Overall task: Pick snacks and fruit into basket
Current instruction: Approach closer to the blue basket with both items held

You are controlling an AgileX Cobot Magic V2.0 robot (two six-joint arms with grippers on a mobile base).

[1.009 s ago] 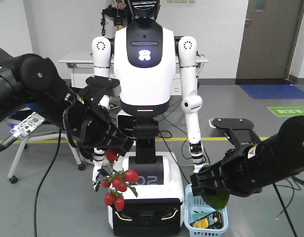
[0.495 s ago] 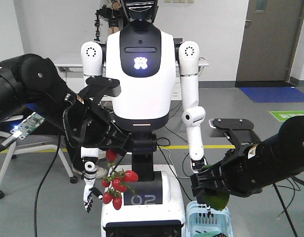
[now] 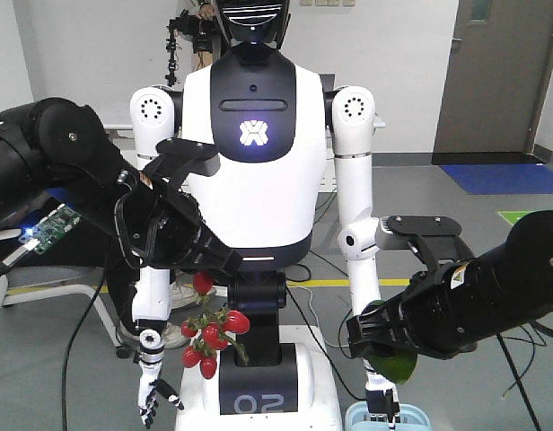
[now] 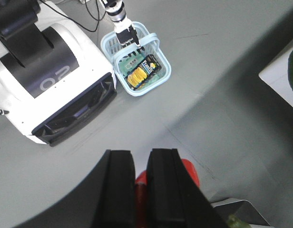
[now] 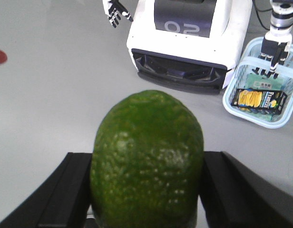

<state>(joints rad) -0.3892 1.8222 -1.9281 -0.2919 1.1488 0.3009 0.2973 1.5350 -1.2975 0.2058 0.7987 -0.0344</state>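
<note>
The white robot has rolled closer, and its blue basket (image 4: 137,66) has slipped toward the front view's bottom edge. Your left jaws grip the red fruit bunch (image 3: 212,337); your right jaws grip the green fruit (image 5: 146,159). Both still need dropping in.

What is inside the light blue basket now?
In the basket lie the corn box and a green pouch, partly covered by it. Anything beneath them is hidden.
</note>
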